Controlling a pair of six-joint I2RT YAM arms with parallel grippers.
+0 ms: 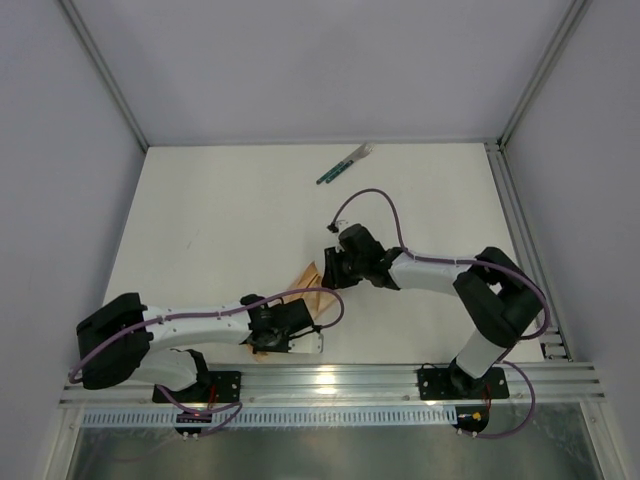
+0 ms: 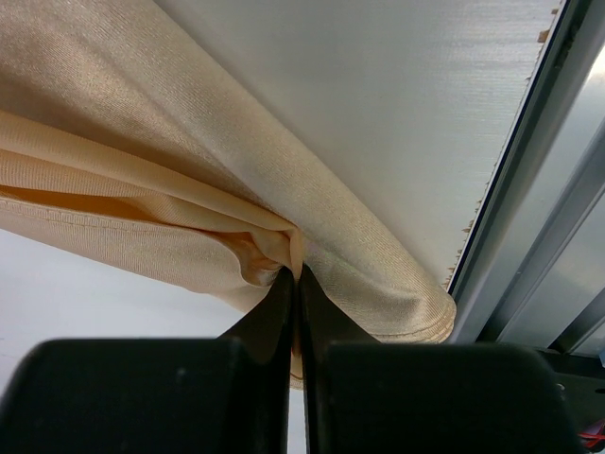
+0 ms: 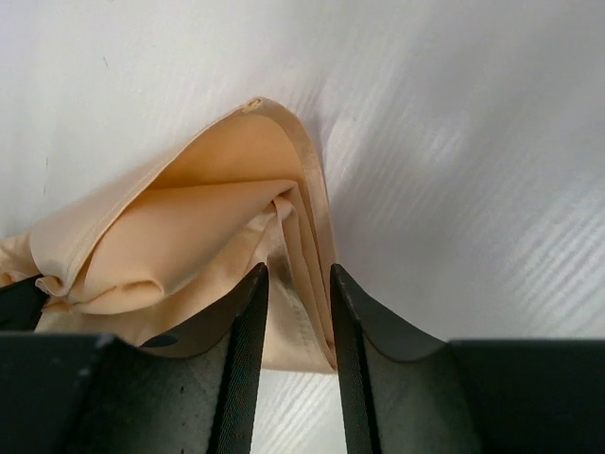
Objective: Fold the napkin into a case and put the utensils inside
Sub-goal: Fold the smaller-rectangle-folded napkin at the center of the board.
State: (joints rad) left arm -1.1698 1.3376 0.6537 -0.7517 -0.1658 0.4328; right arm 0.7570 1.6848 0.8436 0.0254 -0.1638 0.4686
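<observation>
The peach-tan napkin (image 1: 310,283) lies bunched and partly folded near the table's front, between my two grippers. My left gripper (image 1: 298,328) is shut on a gathered fold of the napkin (image 2: 142,142), its jaws pressed together on the cloth (image 2: 295,274). My right gripper (image 1: 328,270) is at the napkin's far right end. In the right wrist view its jaws stand a little apart (image 3: 298,270) astride the layered edge of the napkin (image 3: 189,227). The green-handled utensils (image 1: 345,163) lie together at the back of the table, far from both grippers.
A metal rail (image 1: 330,380) runs along the table's front edge, close to the left gripper; it also shows in the left wrist view (image 2: 548,236). Another rail (image 1: 520,230) borders the right side. Grey walls enclose the white table (image 1: 220,220).
</observation>
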